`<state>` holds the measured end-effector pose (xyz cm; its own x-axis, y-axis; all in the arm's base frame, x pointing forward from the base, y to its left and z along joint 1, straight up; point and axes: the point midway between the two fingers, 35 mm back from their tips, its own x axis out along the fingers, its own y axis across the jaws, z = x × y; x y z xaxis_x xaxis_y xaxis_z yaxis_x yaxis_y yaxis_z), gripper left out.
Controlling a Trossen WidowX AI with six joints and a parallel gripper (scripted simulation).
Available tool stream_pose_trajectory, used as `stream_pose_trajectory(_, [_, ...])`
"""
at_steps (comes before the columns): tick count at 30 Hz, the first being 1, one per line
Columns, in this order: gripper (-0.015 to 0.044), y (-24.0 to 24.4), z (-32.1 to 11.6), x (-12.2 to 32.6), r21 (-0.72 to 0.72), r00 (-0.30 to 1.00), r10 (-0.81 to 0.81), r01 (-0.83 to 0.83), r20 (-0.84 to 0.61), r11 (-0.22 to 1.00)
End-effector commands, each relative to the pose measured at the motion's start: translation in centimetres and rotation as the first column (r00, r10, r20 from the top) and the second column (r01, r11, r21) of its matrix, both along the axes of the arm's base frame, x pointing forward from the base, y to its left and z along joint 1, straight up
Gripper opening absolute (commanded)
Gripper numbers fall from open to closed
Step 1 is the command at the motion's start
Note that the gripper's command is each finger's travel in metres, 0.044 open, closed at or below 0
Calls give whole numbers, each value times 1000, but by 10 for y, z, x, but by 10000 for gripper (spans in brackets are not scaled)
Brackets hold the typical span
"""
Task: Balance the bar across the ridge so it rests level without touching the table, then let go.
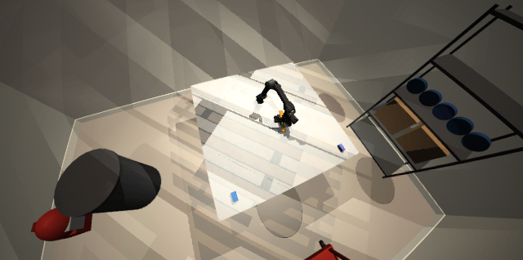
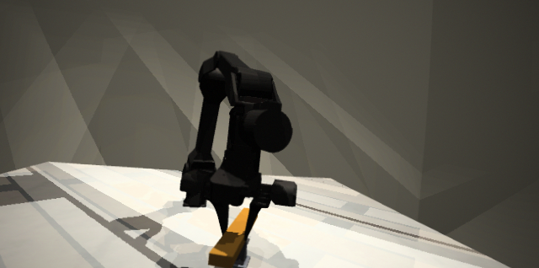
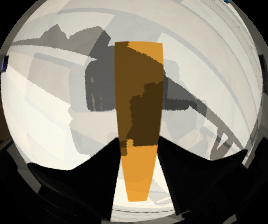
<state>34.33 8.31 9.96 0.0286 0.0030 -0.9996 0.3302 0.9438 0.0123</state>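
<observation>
An orange bar point(image 1: 281, 113) point(image 2: 226, 249) point(image 3: 138, 175) is held between the fingertips of my gripper point(image 1: 282, 120) point(image 2: 236, 233) point(image 3: 138, 141), which is shut on it. In the wrist view the bar runs lengthwise between the fingers, most of it beyond them. In the exterior view its near end reaches toward the bottom edge. A small grey ridge point(image 2: 243, 262) shows beneath the bar at the bottom of that view, partly hidden by it. I cannot tell whether the bar touches the ridge, nor whether it is exactly level.
A blue block point(image 1: 234, 196) lies near the table's front-left corner, and a dark blue-purple block point(image 1: 341, 147) lies near its right corner. A shelf rack point(image 1: 443, 141) with blue round bins stands at the right. A large dark cylinder point(image 1: 98, 182) stands at the left.
</observation>
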Motion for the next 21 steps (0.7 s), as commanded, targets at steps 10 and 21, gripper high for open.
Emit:
stream_pose_trajectory(10, [0,1,-2,0,4,1000,-3,3,-1,1000])
stream_pose_trajectory(21, [0,1,-3,0,4,1000,-3,3,-1,1000])
